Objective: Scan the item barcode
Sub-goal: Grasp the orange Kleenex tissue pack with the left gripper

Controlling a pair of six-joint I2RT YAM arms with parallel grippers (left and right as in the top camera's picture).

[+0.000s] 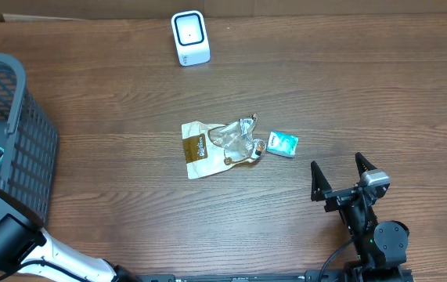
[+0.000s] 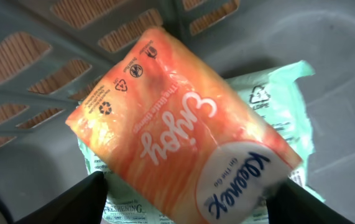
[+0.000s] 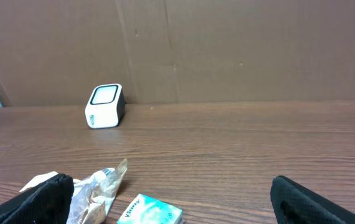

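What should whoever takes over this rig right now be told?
The left hand is inside the basket, straddling the orange tissue pack; grip unconfirmed. That pack lies on a green pack.
The right hand is open, holding nothing.
The scanner stands at the far side; a snack bag and a small teal pack lie in front of it.
Done: the reach only; nothing is at the scanner.
Left: grip, lift, show the barcode to the scanner.

Tissue pack [image 2: 177, 137] in basket [image 1: 27, 149], scanner [image 1: 189, 37] behind pouch [image 1: 215, 146]
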